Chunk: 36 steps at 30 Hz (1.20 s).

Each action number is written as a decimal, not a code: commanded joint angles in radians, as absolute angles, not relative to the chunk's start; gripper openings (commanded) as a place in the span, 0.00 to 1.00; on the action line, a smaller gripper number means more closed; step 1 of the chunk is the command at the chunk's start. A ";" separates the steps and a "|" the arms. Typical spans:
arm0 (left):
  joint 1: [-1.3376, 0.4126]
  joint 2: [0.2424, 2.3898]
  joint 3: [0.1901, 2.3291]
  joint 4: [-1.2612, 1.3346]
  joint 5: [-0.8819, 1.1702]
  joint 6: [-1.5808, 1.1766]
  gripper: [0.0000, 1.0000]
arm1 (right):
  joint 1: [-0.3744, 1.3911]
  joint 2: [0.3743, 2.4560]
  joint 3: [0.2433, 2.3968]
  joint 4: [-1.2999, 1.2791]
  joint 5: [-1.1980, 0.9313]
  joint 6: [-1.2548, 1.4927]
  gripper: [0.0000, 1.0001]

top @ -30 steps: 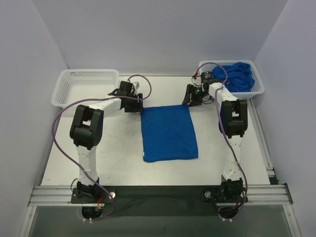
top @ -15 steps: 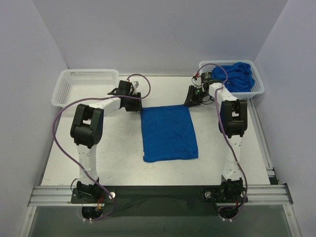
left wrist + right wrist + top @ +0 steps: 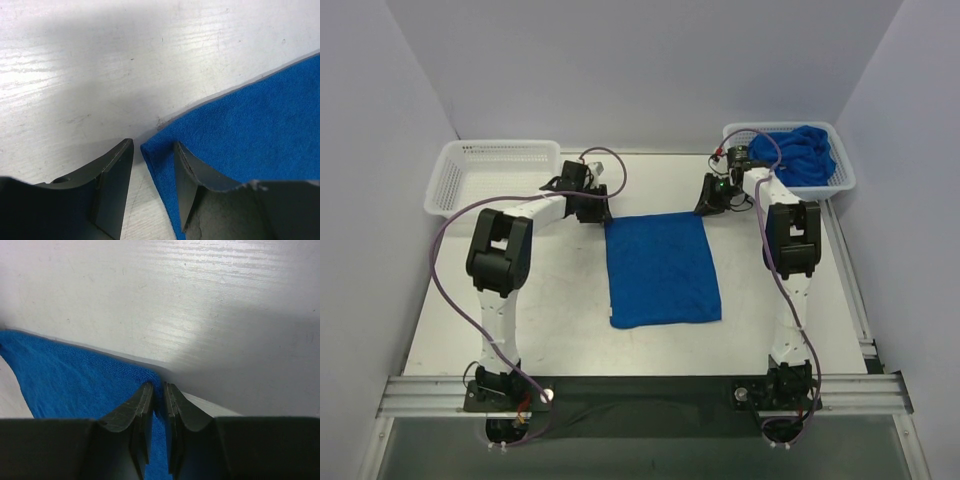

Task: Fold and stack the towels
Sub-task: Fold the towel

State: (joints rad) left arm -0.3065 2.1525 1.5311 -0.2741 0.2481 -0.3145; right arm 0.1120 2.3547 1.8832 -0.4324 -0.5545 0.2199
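A blue towel [image 3: 662,268] lies flat in the middle of the table. My left gripper [image 3: 594,211] is at its far left corner. In the left wrist view the left gripper [image 3: 152,150] is open, with the towel's corner edge [image 3: 240,115] lying between the fingers and the right finger [image 3: 192,172] resting over the cloth. My right gripper [image 3: 709,205] is at the far right corner. In the right wrist view the right gripper [image 3: 159,390] is shut on the towel's corner [image 3: 75,375], low against the table.
An empty white basket [image 3: 490,175] stands at the back left. A white basket [image 3: 840,165] at the back right holds a heap of blue towels [image 3: 798,152]. Purple cables loop from both arms.
The left arm has shifted slightly toward the back of the table at the towel's corner. The right gripper has barely moved. The towel lies as before.
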 commanded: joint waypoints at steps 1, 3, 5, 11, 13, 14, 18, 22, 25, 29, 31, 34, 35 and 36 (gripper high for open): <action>-0.299 2.221 1.540 -0.314 0.236 -0.314 0.49 | 0.114 2.376 1.876 -0.472 -0.555 0.227 0.15; -0.299 2.224 1.542 -0.316 0.245 -0.314 0.48 | 0.115 2.376 1.875 -0.474 -0.555 0.226 0.14; -0.299 2.226 1.537 -0.316 0.253 -0.313 0.47 | 0.117 2.375 1.875 -0.471 -0.554 0.224 0.14; -0.299 2.238 1.537 -0.318 0.264 -0.292 0.38 | 0.115 2.373 1.871 -0.471 -0.552 0.225 0.10; -0.298 2.244 1.543 -0.328 0.261 -0.278 0.31 | 0.117 2.373 1.868 -0.472 -0.554 0.225 0.09; -0.298 2.247 1.546 -0.330 0.259 -0.276 0.30 | 0.118 2.373 1.867 -0.471 -0.552 0.224 0.08; -0.298 2.263 1.563 -0.342 0.258 -0.259 0.24 | 0.120 2.373 1.864 -0.471 -0.552 0.222 0.02; -0.291 2.270 1.586 -0.362 0.250 -0.242 0.13 | 0.120 2.367 1.865 -0.471 -0.548 0.218 0.00; -0.281 2.267 1.601 -0.377 0.247 -0.221 0.00 | 0.118 2.346 1.865 -0.469 -0.526 0.212 0.00; -0.273 2.253 1.666 -0.403 0.221 -0.175 0.00 | 0.120 2.303 1.871 -0.453 -0.482 0.187 0.00; -0.272 2.249 1.690 -0.414 0.219 -0.154 0.00 | 0.120 2.281 1.878 -0.445 -0.460 0.172 0.00; -0.273 2.244 1.741 -0.423 0.222 -0.138 0.00 | 0.120 2.260 1.894 -0.434 -0.443 0.164 0.00; -0.272 2.241 1.750 -0.423 0.225 -0.135 0.00 | 0.120 2.257 1.899 -0.428 -0.437 0.161 0.00; -0.272 2.238 1.762 -0.423 0.232 -0.133 0.00 | 0.120 2.249 1.907 -0.425 -0.434 0.161 0.00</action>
State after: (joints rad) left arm -0.2844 2.2353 1.6936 -0.3901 0.2501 -0.1844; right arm 0.1192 2.3390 1.8751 -0.4274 -0.4820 0.1864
